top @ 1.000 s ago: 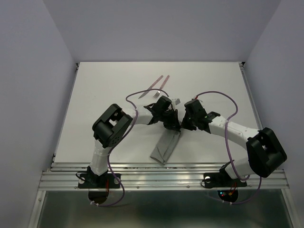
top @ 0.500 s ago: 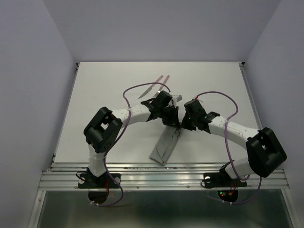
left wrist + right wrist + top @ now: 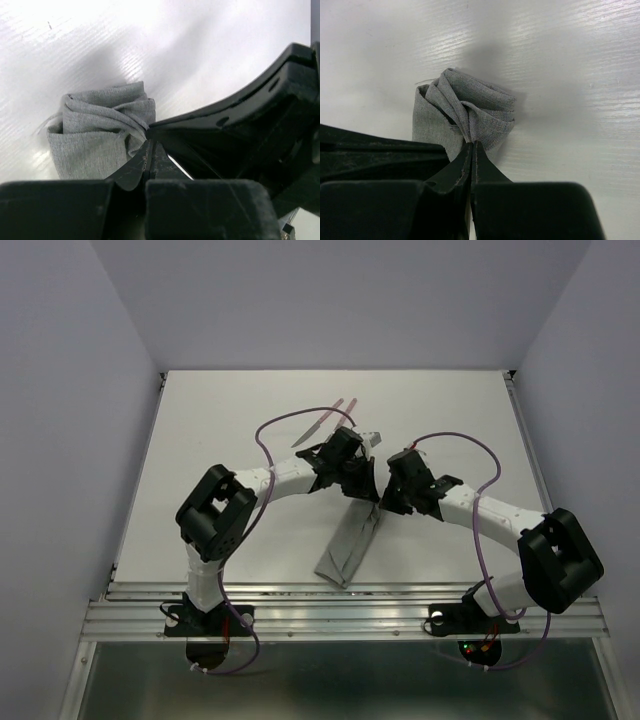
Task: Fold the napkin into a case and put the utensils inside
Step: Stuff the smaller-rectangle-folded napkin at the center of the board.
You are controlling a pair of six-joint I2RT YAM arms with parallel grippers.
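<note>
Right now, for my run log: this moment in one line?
left jaws: shut on folded grey cloth napkin | right jaws: shut on napkin | pink-handled metal knife and fork: loose on white table

Grey napkin [image 3: 470, 112] shows as soft, matt cloth, finely flecked and creased. White table [image 3: 560, 60] looks smooth, with a faint ribbed grain and a mild sheen. Right gripper [image 3: 470, 146] reads as hard black plastic, dull and lightly scuffed. Utensils [image 3: 322, 422], upper centre of the top view: pinkish, finish too small to tell.
</note>
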